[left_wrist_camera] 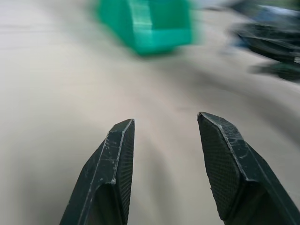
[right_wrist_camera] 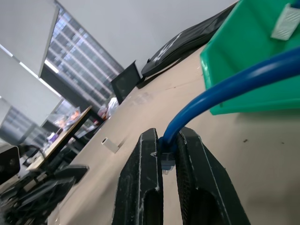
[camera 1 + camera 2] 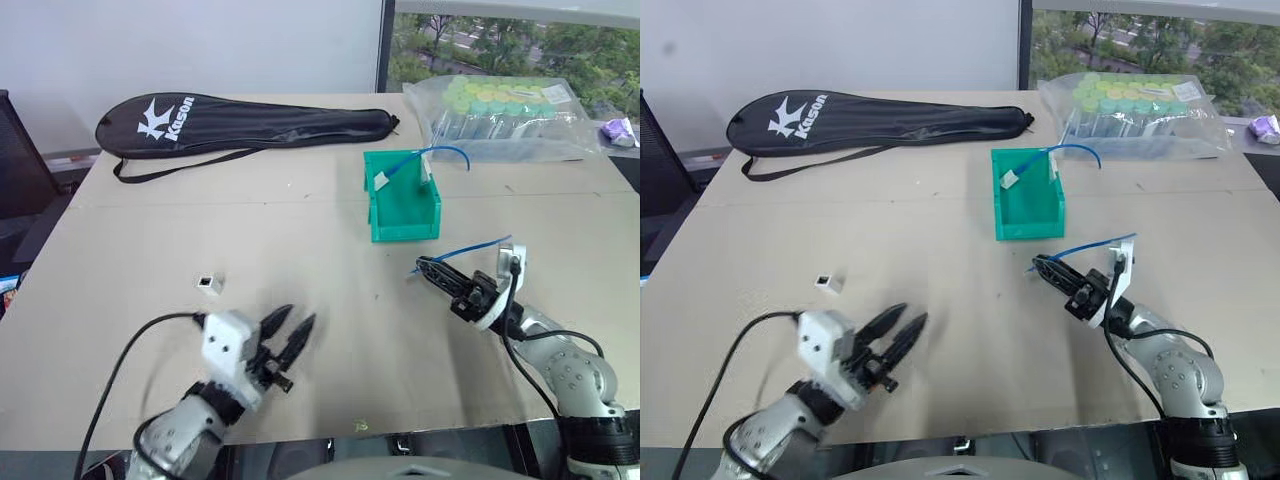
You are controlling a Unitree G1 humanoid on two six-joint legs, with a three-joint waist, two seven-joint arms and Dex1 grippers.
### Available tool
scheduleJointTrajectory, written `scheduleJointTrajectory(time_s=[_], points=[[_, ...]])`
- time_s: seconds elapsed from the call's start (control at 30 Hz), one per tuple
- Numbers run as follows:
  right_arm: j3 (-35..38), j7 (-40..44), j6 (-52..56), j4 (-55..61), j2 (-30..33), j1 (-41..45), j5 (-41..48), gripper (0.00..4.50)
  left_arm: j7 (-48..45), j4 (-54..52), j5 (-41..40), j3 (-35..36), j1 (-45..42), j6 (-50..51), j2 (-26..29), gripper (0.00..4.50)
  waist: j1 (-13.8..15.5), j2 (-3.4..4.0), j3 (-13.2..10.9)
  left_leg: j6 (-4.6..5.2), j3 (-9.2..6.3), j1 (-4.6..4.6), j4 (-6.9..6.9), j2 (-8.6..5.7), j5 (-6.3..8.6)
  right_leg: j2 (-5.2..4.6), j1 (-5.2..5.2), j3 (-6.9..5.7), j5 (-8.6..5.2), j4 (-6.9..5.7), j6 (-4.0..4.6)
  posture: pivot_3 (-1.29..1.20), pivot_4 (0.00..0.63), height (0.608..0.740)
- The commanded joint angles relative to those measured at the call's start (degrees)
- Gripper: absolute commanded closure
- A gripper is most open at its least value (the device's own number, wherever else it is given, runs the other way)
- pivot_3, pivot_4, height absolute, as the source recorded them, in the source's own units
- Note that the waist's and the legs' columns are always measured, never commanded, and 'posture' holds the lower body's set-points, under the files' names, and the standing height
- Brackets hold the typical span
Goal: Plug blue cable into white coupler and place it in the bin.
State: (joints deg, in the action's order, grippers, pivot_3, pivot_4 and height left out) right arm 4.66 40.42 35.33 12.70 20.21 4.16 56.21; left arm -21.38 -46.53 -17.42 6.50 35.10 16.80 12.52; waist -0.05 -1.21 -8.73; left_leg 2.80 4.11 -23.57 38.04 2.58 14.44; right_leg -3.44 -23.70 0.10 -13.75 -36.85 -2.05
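blue cable [image 2: 225, 89]: light, limp, pinched by right gripper [image 2: 168, 154] just behind plug, over counter [image 3: 300, 300] near bin [image 3: 402, 215] | white coupler [image 3: 208, 283]: tiny, hard, likely skittish, loose on counter; take by sides | left gripper [image 3: 288, 335]: spread, empty, close by

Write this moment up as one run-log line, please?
right fingers: shut on blue cable | left fingers: open, empty | white coupler: loose on table | bin: holds another cable
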Motion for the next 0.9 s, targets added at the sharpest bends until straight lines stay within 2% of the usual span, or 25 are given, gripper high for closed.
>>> scheduleJointTrajectory(time_s=[0.03,0.17,0.33,0.57,0.9], points=[[-0.3,1.6,0.2,0.7,-0.4,2.1,-0.3,4.50,6.0,6.6,5.0,6.7,0.1,-7.9,-2.2,2.34,0.1,-0.01,0.0,0.00,-0.03,-0.03,0.00,0.01,0.00,0.00,-0.01,-0.08,0.00,0.00,0.00,0.00,0.150,0.740],[-0.3,1.7,0.3,0.1,-1.1,2.8,-1.2,4.50,4.4,17.7,6.3,11.0,-1.7,-14.3,-0.1,2.34,0.1,-0.01,0.0,0.00,-0.11,-0.20,0.01,0.02,0.00,0.27,-0.12,-0.45,-0.01,0.00,0.00,0.00,0.150,0.740],[-0.1,1.1,0.1,0.8,-2.3,2.7,-1.8,4.50,2.7,26.1,5.9,11.6,-5.3,-18.1,1.3,2.34,0.1,0.00,0.0,0.04,-0.02,-0.23,0.01,0.03,0.02,0.25,-0.14,-0.44,0.00,0.03,-0.01,0.00,0.150,0.740],[0.6,-0.5,-0.2,1.9,-3.9,2.2,-2.1,4.50,2.1,34.6,5.3,12.2,-13.1,-18.8,3.2,2.34,0.5,0.46,0.3,0.05,-0.03,-0.13,0.05,0.05,0.01,-0.05,-0.05,-0.57,0.02,-0.05,0.00,0.00,0.150,0.740],[0.7,-1.2,-1.1,1.7,-5.4,2.5,-3.6,4.50,0.4,42.2,6.7,9.8,-20.5,-19.9,6.3,2.34,0.9,0.82,0.6,0.05,-0.02,-0.10,0.15,0.10,0.00,0.29,0.02,-0.59,0.02,-0.17,0.00,0.00,0.150,0.740]])
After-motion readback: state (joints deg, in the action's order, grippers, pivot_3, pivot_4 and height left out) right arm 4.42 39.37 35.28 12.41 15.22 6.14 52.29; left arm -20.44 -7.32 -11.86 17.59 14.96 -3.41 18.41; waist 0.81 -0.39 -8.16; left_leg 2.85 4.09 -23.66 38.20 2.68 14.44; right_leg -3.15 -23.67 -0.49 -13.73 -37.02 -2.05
